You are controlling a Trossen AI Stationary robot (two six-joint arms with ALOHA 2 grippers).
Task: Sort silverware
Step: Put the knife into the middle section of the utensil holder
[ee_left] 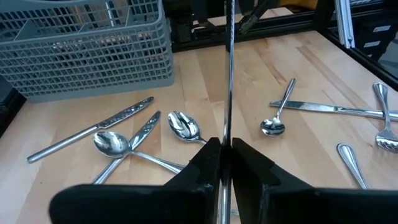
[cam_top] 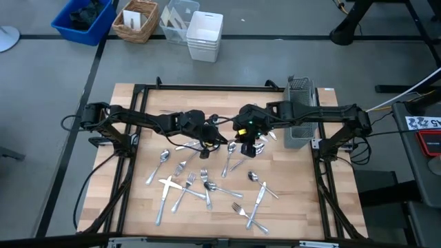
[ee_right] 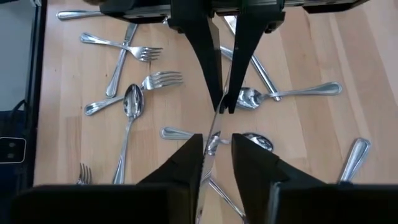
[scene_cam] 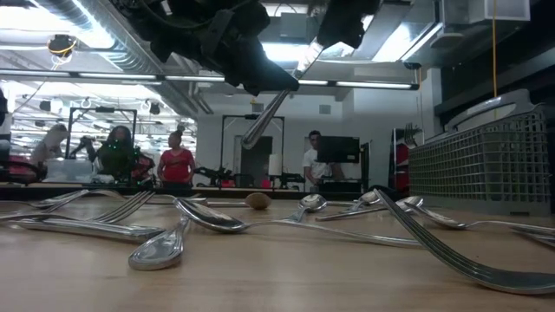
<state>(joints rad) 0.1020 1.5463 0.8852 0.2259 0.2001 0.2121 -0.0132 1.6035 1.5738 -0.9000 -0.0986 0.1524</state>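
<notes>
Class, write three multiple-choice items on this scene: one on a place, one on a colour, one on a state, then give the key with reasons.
1. Where does the mesh basket stand?
A. At the table's right edge
B. In the table's middle
C. On the floor

2. What colour is the crate on the floor beyond the table?
A. Red
B. Blue
C. Yellow

3. How is the left gripper?
A. Wide open, empty
B. Lying on the table
C. Shut on a piece of cutlery

Key: 1 A, the high view shows it there; 2 B, its walls are blue; 3 C, its fingers pinch the slim metal piece.
</notes>
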